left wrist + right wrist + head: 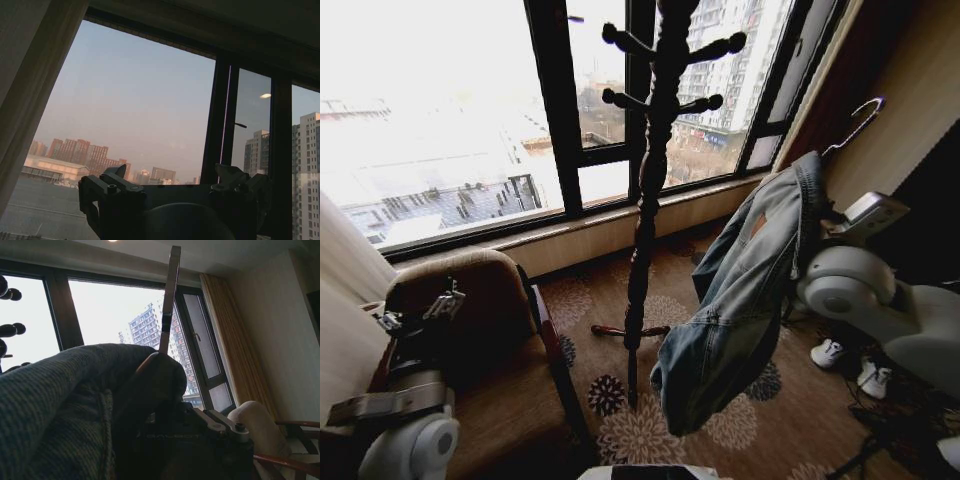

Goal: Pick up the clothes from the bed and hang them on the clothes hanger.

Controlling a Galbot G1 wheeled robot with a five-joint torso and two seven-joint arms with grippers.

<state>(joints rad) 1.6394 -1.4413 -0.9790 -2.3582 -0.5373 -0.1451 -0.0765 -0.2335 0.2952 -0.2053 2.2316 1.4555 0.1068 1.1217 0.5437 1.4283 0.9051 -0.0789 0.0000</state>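
The clothes, a light-blue denim jacket [745, 300], hang draped over the clothes hanger, whose silver hook [860, 112] sticks up at the right. My right gripper [835, 220] is shut on the hanger just under the hook, holding it in the air to the right of the coat stand; the jacket hides its fingers. In the right wrist view the denim [65, 410] lies close over the gripper and the hook's stem [170, 295] rises from it. My left gripper [420, 312] rests low at the left, open [175, 180] and holding nothing. The bed is out of view.
A dark wooden coat stand [645, 200] with knobbed pegs stands in the middle before the window. A brown armchair [490, 290] is at the left, beside my left arm. White shoes [828, 352] lie on the patterned carpet at the right. Another chair [255, 430] stands by the curtain.
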